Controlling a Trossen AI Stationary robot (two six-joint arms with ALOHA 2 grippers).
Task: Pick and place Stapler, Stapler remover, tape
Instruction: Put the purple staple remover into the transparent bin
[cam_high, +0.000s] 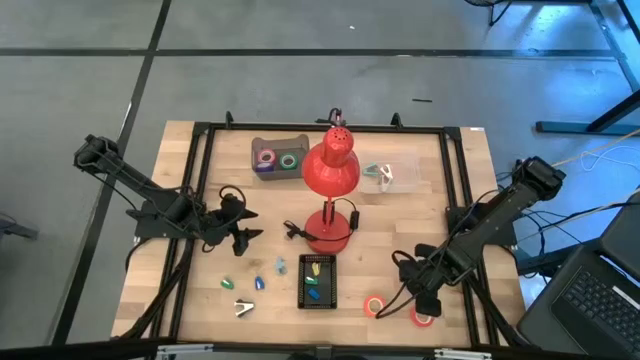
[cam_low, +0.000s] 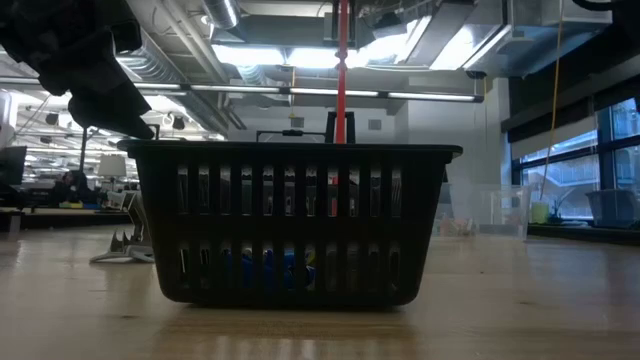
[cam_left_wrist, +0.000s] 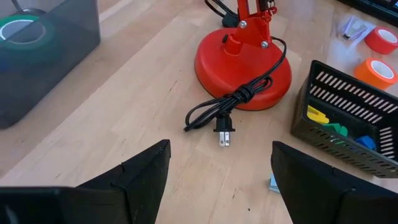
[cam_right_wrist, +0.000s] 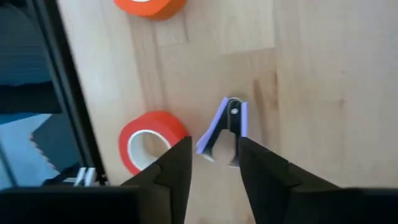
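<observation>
I see the staple remover (cam_right_wrist: 225, 127), purple-handled, lying on the wood right between the right gripper's (cam_right_wrist: 214, 163) two fingers in the right wrist view. The fingers stand a little apart, well above it. Just beside it is a red tape roll (cam_right_wrist: 149, 144), lying flat with its hollow centre up, and an orange tape roll (cam_right_wrist: 150, 6) sits at the top edge of that frame.

In the high view the right gripper (cam_high: 425, 300) is at the lower right of the table (cam_high: 420, 215), with the red roll (cam_high: 422, 318) below it and the orange roll (cam_high: 374, 306) to its left. Two more rolls, pink (cam_high: 265, 157) and green (cam_high: 289, 159), lie in a grey bin (cam_high: 278, 146) at the upper middle of the frame.

A black mesh basket (cam_high: 318, 281) at lower centre holds small yellow, green and blue items. The red lamp (cam_high: 331, 180) stands in the middle, its cord and plug (cam_left_wrist: 222, 134) coiled by the base. A clear box (cam_high: 397, 172) sits to the right of the lamp head. A metal clip-like piece (cam_high: 243, 308) lies at lower left.

The left gripper (cam_high: 242, 225) waits at left centre, its fingers (cam_left_wrist: 140, 174) spread wide with nothing between them.
</observation>
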